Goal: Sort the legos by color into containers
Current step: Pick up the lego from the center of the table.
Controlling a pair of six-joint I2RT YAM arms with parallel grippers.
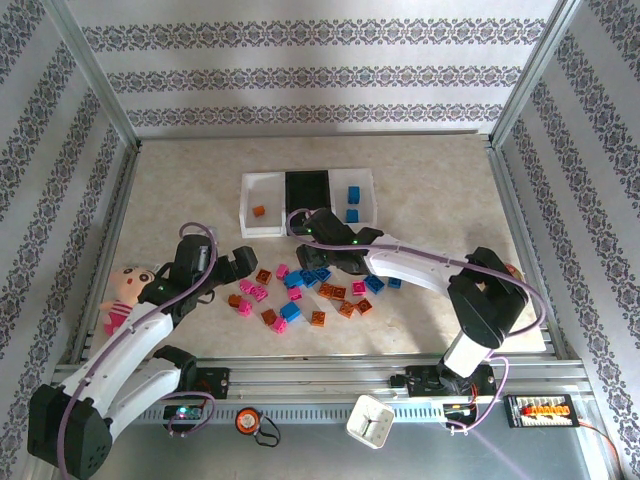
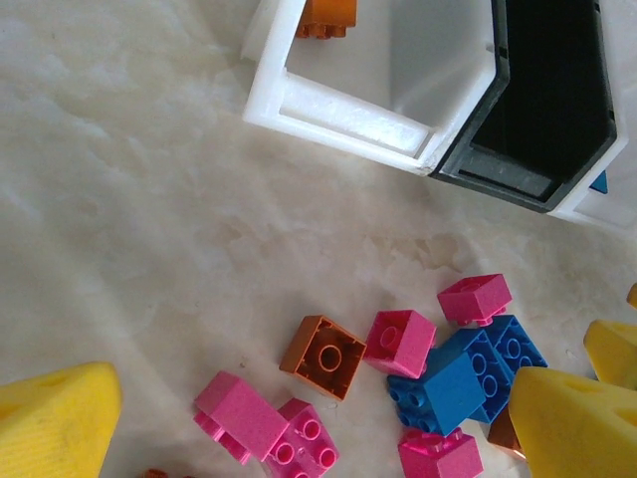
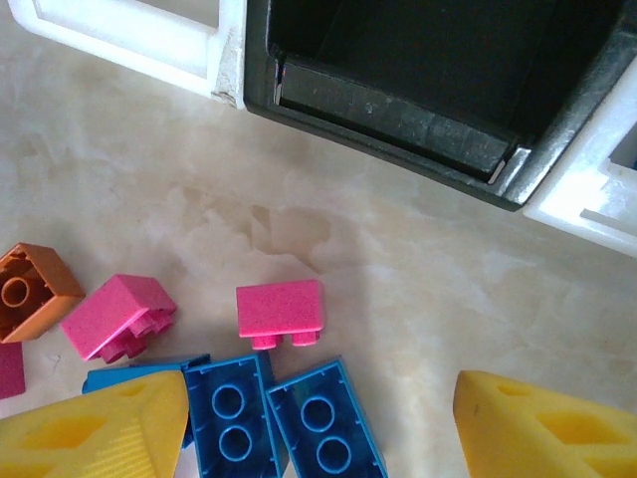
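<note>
Blue next: treat a blue pick as the probable step in hand.

Top external view. Locate the legos (image 1: pixel 300 290) loose on the tabletop (image 1: pixel 430 200), just in front of the containers (image 1: pixel 275 180). Note one orange brick (image 1: pixel 258 211) in the left white bin (image 1: pixel 247 200), no brick discernible in the black bin (image 1: pixel 308 200), and binned blue bricks (image 1: pixel 353 193) in the right white bin (image 1: pixel 368 207). Assign pink to the black bin as the likely remainder. Find the left tool (image 1: pixel 240 268) at the left flank of the pile and the right tool (image 1: pixel 322 262) over its middle.

Left wrist view. Confirm the left tool released: look for yellow fingers (image 2: pixel 60 418) spread wide, nothing gripped, a loose orange brick (image 2: pixel 323 357) and pink bricks (image 2: pixel 398 341) lying on the tabletop below.

Right wrist view. Confirm the right tool released and empty, fingers (image 3: pixel 547 428) apart. Observe a blue pair (image 3: pixel 234 413) side by side, seemingly touching, between them, and a tipped pink brick (image 3: pixel 281 309) just beyond. Centre on one blue brick alone, square the fingers to its flat sides, descend straight, clench only once bracketed. Otherwise expect to drag the neighbour. Lift above the bin wall before releasing.
</note>
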